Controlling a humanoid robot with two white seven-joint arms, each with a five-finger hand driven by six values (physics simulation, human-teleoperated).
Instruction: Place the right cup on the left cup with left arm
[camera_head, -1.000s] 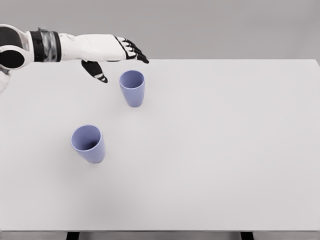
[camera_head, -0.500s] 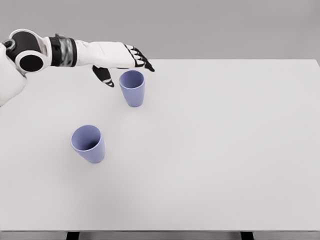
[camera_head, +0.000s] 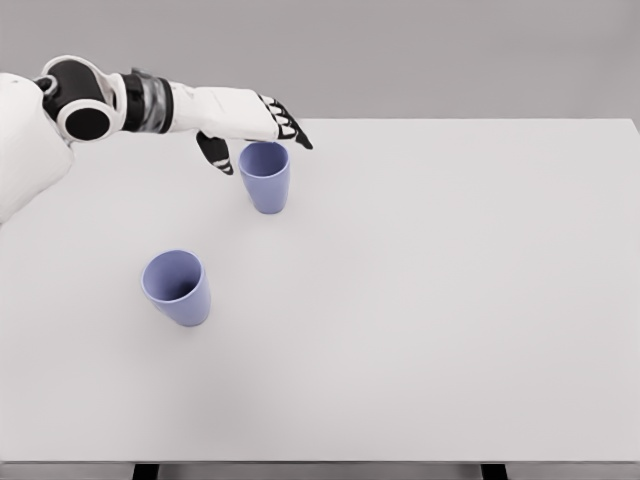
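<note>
— Left hand spread open at the right cup, thumb on its near-left side, fingers over the far rim. Holding nothing; contact hard to judge.
— Risk?
— Closing off-centre, tipping or skidding it.
— Room?
— Plenty: left cup well apart, nearer and leftward; bare worktop to the right, far edge just behind.

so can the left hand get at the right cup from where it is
Probably yes. The left hand is open just behind the right cup, thumb down its left side, and nothing stands between them. The left cup sits well clear.
</note>
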